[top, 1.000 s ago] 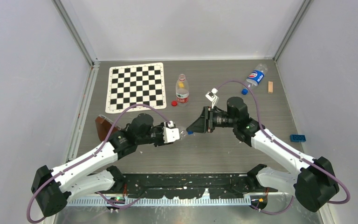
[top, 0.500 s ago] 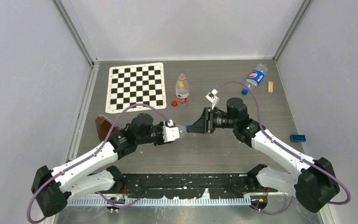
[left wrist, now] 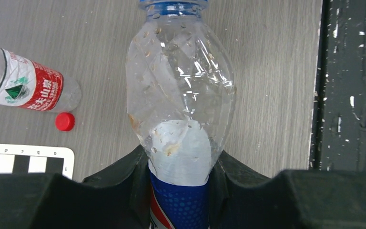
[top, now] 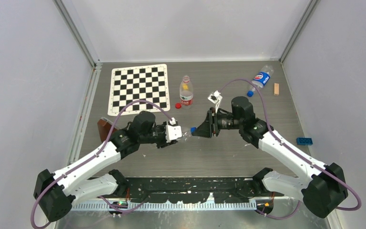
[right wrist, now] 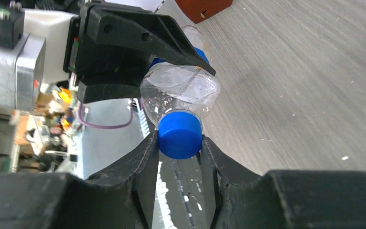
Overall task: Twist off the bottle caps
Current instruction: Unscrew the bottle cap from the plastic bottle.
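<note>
Currently, mid-frame in the top view: left jaws clenched around the body of the blue-labelled bottle (left wrist: pixel 181 95), which lies sideways between both arms. Right jaws grasp its blue cap (right wrist: pixel 179 135), one finger each side. Red-labelled bottle (top: pixel 186 91) stands at upper centre, red cap (top: pixel 177 106) loose beside it on the counter (top: pixel 228 157).

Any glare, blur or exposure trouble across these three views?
Top external: even light, sharp, soft shadows. Left wrist: white glare streaks on the held bottle, otherwise sharp. Right wrist: blue cap crisp; fingers nearly black, little detail.
</note>
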Robot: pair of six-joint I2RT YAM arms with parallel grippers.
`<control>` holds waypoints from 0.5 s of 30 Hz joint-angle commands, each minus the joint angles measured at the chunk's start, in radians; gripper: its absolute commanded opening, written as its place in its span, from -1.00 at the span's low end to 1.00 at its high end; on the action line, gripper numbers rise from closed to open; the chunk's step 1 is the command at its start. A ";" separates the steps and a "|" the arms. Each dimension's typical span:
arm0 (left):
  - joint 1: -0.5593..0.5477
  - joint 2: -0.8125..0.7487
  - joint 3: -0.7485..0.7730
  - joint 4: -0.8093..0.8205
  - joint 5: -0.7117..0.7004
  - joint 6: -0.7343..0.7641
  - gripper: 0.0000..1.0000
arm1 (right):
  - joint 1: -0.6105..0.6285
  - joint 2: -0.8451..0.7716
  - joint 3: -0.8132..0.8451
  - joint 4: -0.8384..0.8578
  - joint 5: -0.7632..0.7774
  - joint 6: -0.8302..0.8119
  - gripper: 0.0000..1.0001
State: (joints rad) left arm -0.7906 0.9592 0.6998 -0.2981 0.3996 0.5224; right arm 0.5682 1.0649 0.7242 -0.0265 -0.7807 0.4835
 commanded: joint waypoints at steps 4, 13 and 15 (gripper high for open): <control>0.029 0.008 0.059 -0.070 0.232 -0.045 -1.00 | 0.028 -0.007 0.081 -0.112 0.002 -0.487 -0.99; 0.033 0.019 0.066 -0.097 0.278 -0.039 -1.00 | 0.097 -0.075 0.026 -0.156 0.009 -0.857 -0.99; 0.033 0.025 0.069 -0.101 0.287 -0.039 -1.00 | 0.108 -0.082 0.025 -0.158 0.038 -0.892 -0.99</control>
State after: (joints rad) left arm -0.7532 0.9783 0.7235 -0.3992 0.5716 0.4999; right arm 0.6563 1.0115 0.7513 -0.2008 -0.8036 -0.1978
